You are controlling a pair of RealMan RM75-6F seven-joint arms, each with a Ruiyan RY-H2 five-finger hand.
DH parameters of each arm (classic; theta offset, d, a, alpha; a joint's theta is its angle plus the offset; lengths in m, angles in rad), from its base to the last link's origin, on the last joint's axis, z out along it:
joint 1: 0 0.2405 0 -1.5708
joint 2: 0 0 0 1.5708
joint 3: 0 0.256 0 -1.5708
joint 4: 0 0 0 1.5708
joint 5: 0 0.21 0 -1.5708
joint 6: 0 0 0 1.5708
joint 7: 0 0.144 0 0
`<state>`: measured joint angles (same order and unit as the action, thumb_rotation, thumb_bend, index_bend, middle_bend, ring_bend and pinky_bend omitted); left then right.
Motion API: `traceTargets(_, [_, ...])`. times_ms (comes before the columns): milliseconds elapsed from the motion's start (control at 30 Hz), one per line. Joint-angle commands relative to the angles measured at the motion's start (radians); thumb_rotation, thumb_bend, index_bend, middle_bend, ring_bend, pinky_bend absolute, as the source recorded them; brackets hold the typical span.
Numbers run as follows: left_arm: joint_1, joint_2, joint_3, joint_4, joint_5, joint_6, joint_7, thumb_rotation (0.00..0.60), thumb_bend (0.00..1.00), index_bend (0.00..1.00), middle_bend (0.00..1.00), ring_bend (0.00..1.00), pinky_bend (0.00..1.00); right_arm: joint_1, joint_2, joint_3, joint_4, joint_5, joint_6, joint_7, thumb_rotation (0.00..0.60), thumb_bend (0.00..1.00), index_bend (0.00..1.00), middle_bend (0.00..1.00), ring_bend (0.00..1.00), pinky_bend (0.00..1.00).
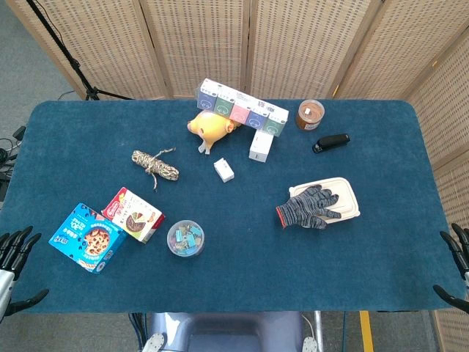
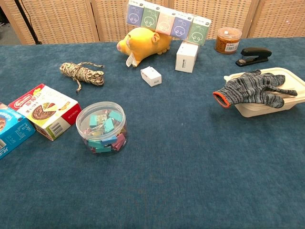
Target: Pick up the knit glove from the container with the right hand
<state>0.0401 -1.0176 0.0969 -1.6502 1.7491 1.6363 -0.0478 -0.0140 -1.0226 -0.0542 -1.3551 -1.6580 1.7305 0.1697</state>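
A: Which step am I on here?

B: The opening one, by my reading. The knit glove [image 1: 309, 207] lies draped over the shallow cream container [image 1: 346, 192], cuff hanging off the container's left edge onto the blue desk [image 1: 234, 279], fingers pointing toward the right. Nothing touches it. In the chest view the glove [image 2: 252, 89] sits at the right, its orange-trimmed cuff resting just off the container [image 2: 286, 107].

A: And my right hand?

B: The right hand [image 1: 456, 264] shows only at the right border of the head view, at the near corner of the desk, well apart from the glove. Its dark fingers appear spread and hold nothing. The chest view does not show it.

A: The left one?

B: The left hand [image 1: 15, 253] is at the opposite border, fingers likewise apart and empty, near the blue snack box [image 1: 86, 237]. It has no part in this task.

A: What does the next move call for?

B: I judge a reach forward and inward across the desk, bringing the right hand above the glove's palm section, then lowering with fingers apart. The knit is soft and will bunch, so I would close on the fabric's middle rather than its cuff. The light container may slide or lift with it; the stapler [image 1: 331, 142] behind is far enough to ignore.
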Motion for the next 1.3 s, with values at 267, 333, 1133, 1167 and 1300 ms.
traceTargets(267, [-0.002, 0.002, 0.002, -0.008, -0.011, -0.015, 0.003, 0.600, 0.00, 0.00, 0.00, 0.00, 0.00, 0.016, -0.027, -0.002, 0.036, -0.061, -0.013, 0.051, 0.600, 0.00, 0.00, 0.00, 0.00, 0.00])
traceTargets(333, [-0.004, 0.003, 0.003, -0.010, -0.014, -0.019, -0.001, 0.600, 0.00, 0.00, 0.00, 0.00, 0.00, 0.046, -0.026, -0.010, 0.025, -0.099, -0.036, 0.081, 0.600, 0.00, 0.00, 0.00, 0.00, 0.00])
traceTargets(1133, [-0.010, 0.017, 0.014, -0.009, -0.014, -0.040, -0.028, 0.600, 0.00, 0.00, 0.00, 0.00, 0.00, 0.528, -0.120, 0.212, -0.447, 0.211, -0.736, -0.458, 0.600, 0.00, 0.00, 0.00, 0.00, 0.14])
traceTargets(1167, [-0.010, 0.018, 0.013, -0.009, -0.017, -0.039, -0.032, 0.600, 0.00, 0.00, 0.00, 0.00, 0.00, 0.544, -0.139, 0.223, -0.440, 0.248, -0.752, -0.489, 0.600, 0.00, 0.00, 0.00, 0.00, 0.14])
traceTargets(1300, [-0.011, 0.026, 0.013, -0.007, -0.024, -0.042, -0.054, 0.600, 0.00, 0.00, 0.00, 0.00, 0.00, 0.578, -0.192, 0.233, -0.413, 0.342, -0.779, -0.574, 0.600, 0.00, 0.01, 0.00, 0.00, 0.14])
